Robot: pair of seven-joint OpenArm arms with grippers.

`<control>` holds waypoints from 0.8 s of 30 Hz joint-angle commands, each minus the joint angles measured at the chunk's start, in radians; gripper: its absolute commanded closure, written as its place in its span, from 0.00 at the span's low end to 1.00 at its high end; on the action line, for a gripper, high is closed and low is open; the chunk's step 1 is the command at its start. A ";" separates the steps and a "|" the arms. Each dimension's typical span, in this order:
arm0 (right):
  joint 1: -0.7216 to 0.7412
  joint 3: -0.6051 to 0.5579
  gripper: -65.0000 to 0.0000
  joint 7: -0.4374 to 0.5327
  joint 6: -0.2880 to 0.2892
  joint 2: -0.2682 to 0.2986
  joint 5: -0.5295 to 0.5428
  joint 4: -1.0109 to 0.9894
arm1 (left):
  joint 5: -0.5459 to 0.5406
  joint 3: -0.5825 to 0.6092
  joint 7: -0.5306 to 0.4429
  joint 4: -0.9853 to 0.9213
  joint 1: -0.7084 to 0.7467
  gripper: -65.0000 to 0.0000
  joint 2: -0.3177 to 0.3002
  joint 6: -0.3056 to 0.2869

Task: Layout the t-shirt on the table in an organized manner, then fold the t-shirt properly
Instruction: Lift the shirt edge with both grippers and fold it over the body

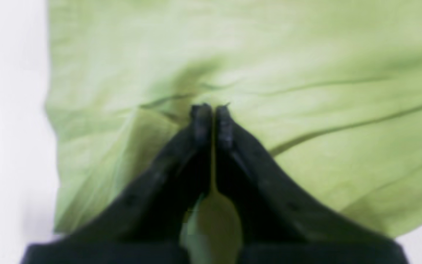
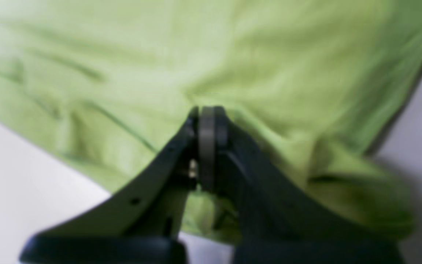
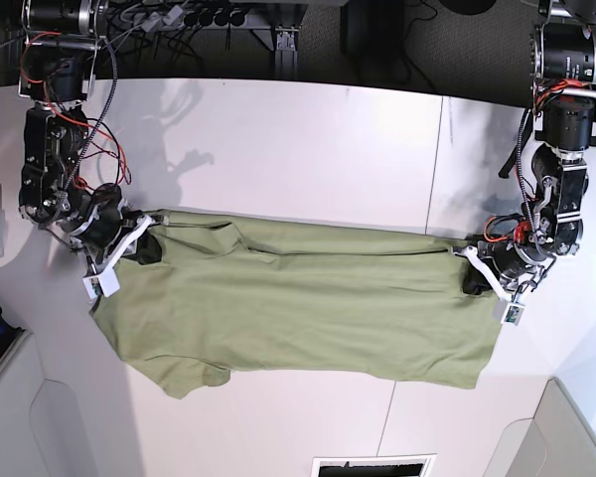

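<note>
Both grippers, left (image 1: pixel 213 110) and right (image 2: pixel 207 113), pinch the t-shirt (image 3: pixel 298 308); table (image 3: pixel 298 149) beneath.

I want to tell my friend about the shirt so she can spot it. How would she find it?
Find the big white table with a robot arm at each side. Stretched between the arms lies the t-shirt, its ends pinched by the left gripper and the right gripper. It is the only cloth there, plain olive green with no print.

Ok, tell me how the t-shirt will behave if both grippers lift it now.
The t-shirt is probably floppy: creases gather where the left gripper and right gripper pinch it. Its unheld middle would likely sag. Being thin cloth, it is likely light and may drag across the table.
</note>
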 commanded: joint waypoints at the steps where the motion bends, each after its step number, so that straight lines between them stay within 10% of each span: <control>1: 0.015 0.001 1.00 -0.003 0.002 0.012 0.000 -0.003 | 0.044 0.000 0.055 -0.007 0.003 1.00 -0.014 0.015; 15: -0.186 0.005 1.00 -0.057 0.003 0.030 0.010 0.208 | 0.000 0.000 0.185 0.309 0.206 1.00 -0.084 -0.004; 24: -0.356 0.006 1.00 -0.067 0.003 0.154 0.061 0.366 | 0.002 -0.003 0.214 0.624 0.476 1.00 -0.124 0.078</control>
